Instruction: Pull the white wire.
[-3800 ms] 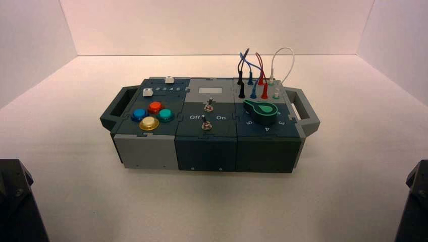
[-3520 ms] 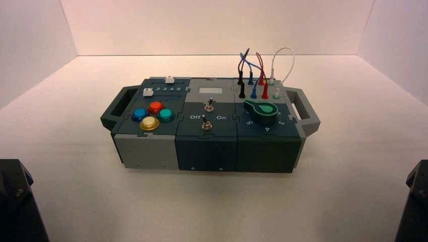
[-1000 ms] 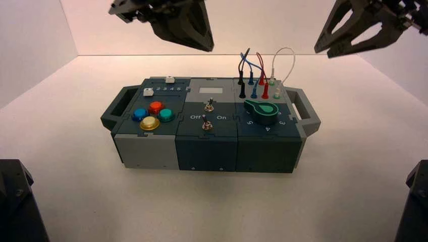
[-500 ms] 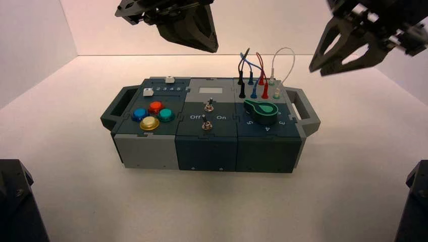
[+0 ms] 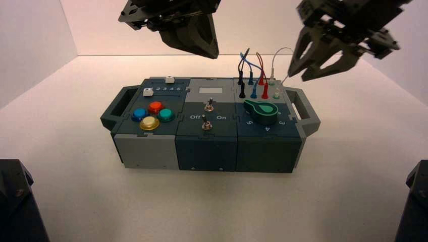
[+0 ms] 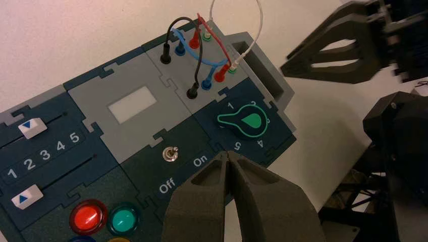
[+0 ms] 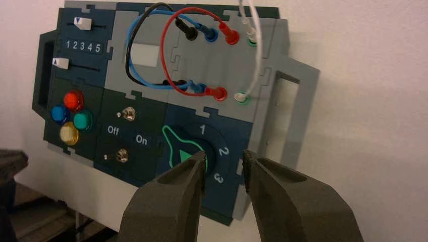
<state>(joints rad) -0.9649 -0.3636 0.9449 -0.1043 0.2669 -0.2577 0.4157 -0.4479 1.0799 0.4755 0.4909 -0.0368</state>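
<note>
The white wire (image 5: 274, 58) stands in a tall arch at the box's back right corner, both whitish plugs seated; it also shows in the left wrist view (image 6: 261, 22) and the right wrist view (image 7: 257, 48). My right gripper (image 5: 299, 75) is open and hangs in the air just right of the arch, covering its right side, touching nothing; in its own view (image 7: 224, 164) it is above the knob end of the box. My left gripper (image 5: 214, 54) is shut and empty, high above the box's back middle (image 6: 228, 156).
The box (image 5: 151, 148) sits mid-table with a handle at each end. Blue (image 7: 136, 75), red (image 7: 174, 75) and black (image 7: 127, 55) wires arch left of the white one. The green knob (image 5: 262, 111) lies in front of them. Toggle switches, coloured buttons and sliders are farther left.
Both arms have come into view from above. My right gripper has moved down and left, close to the white wire's arch. My left gripper has moved down and a long way across.
</note>
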